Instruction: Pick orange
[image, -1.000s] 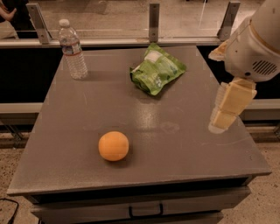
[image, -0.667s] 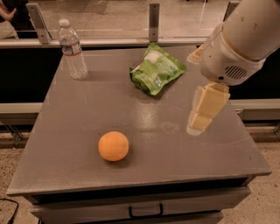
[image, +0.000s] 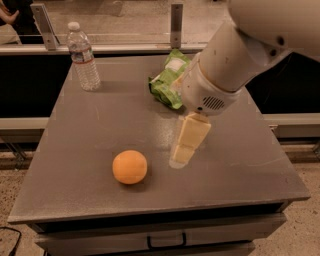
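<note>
The orange (image: 129, 167) is round with plain matte skin. It sits on the grey table (image: 90, 130) near the front edge, left of centre. My gripper (image: 179, 159) is cream-coloured and hangs from the white arm, pointing down over the table. It is just right of the orange, about a hand's width away and not touching it. It holds nothing that I can see.
A green snack bag (image: 166, 82) lies at the back centre, partly hidden behind my arm. A clear water bottle (image: 83, 59) stands upright at the back left. A rail with metal posts (image: 175, 22) runs behind the table.
My arm and gripper have moved left from the table's right side toward the middle, closer to the orange. The orange, bag and bottle have not moved.
</note>
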